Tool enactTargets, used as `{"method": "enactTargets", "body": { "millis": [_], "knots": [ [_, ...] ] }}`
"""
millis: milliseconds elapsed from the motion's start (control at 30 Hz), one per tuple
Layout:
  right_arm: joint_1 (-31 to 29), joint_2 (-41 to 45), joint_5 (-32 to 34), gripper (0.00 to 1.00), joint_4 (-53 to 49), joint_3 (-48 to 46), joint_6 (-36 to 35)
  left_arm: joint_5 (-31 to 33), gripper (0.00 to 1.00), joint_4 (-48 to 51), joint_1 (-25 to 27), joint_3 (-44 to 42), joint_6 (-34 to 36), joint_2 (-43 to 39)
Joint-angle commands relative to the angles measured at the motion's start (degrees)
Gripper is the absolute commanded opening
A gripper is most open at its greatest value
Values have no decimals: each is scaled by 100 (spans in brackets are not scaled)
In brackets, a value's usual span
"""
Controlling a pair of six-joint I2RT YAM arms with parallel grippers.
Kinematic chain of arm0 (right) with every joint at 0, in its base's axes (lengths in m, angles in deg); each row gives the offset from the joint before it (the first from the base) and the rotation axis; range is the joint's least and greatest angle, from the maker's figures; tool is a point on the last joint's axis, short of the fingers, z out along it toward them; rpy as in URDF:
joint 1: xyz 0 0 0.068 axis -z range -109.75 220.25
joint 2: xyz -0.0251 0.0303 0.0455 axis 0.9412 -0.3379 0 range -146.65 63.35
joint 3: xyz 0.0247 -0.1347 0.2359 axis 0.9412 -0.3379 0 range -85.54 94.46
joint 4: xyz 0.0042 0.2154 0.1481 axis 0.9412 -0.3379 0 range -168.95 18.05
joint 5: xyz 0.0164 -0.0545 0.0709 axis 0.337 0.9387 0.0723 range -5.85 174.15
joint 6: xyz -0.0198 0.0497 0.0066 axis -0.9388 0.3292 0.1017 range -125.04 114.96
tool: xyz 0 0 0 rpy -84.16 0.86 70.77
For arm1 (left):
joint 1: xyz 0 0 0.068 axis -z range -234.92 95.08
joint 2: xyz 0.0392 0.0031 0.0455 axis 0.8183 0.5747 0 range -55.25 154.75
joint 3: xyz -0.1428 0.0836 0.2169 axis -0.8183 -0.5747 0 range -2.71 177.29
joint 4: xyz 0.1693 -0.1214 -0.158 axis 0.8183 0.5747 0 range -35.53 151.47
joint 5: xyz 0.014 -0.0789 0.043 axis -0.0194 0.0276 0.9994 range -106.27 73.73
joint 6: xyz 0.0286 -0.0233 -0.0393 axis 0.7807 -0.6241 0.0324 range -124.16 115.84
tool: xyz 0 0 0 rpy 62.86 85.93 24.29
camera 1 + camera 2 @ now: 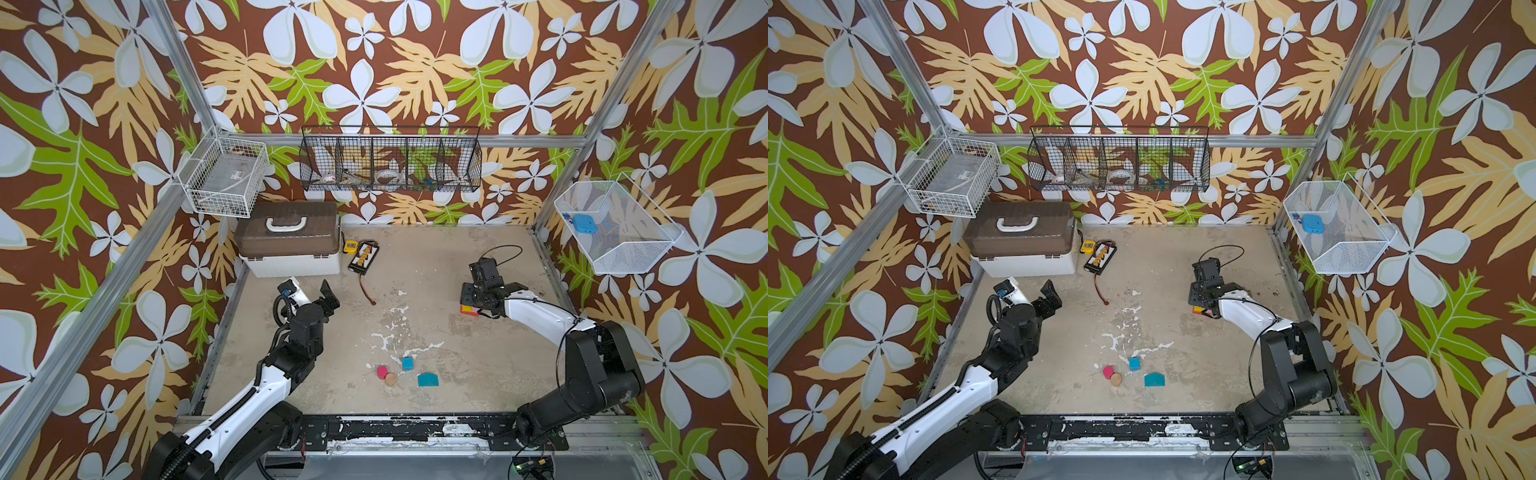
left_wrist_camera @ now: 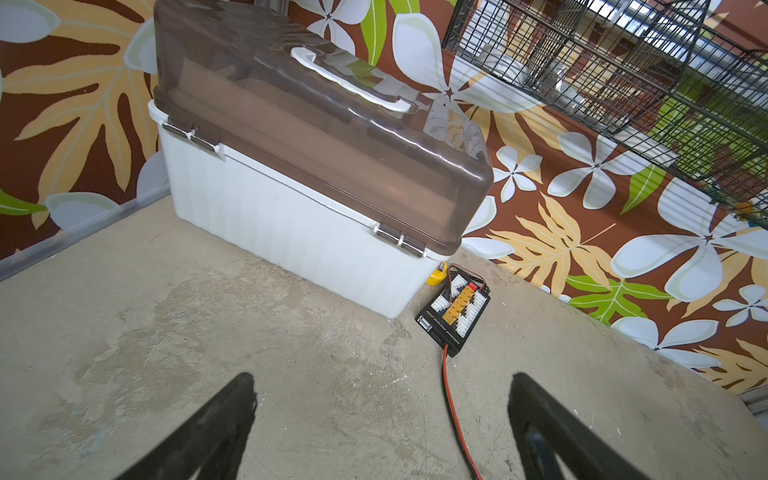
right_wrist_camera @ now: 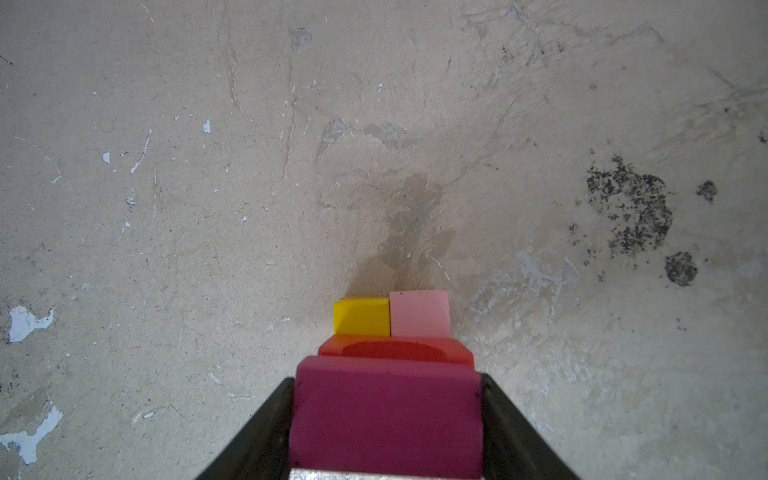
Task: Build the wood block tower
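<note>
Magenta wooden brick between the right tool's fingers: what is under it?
Directly below, a red-orange wooden block shows, and under that a yellow block and pink block side by side. The magenta brick covers most of the red one; whether they touch is hidden.

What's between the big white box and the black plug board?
A small yellow object, seen in both top views and the left wrist view.
</note>
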Motion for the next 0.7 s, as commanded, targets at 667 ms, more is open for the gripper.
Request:
{"method": "enactTargets", "body": {
  "millis": [667],
  "knots": [
    [-1,19,256,71,-189,126,-28,21,96,-96,-9,53,-21,5]
  ]
}}
